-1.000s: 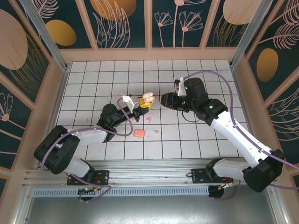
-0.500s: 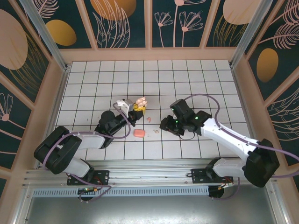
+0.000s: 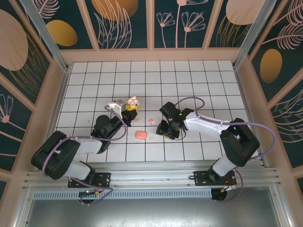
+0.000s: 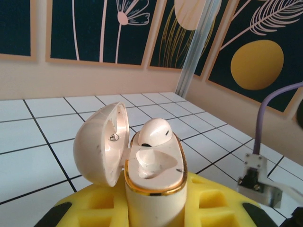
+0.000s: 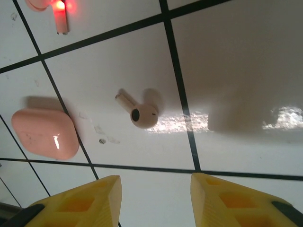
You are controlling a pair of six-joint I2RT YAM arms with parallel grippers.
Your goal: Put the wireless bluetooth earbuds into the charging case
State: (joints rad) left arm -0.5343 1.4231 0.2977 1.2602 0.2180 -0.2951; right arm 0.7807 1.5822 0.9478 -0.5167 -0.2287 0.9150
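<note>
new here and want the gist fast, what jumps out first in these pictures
The open beige charging case, one earbud seated inside, stands clamped in the left end effector. Under the open right end effector a loose whitish earbud lies on the white tiles, near a closed pink case.
</note>
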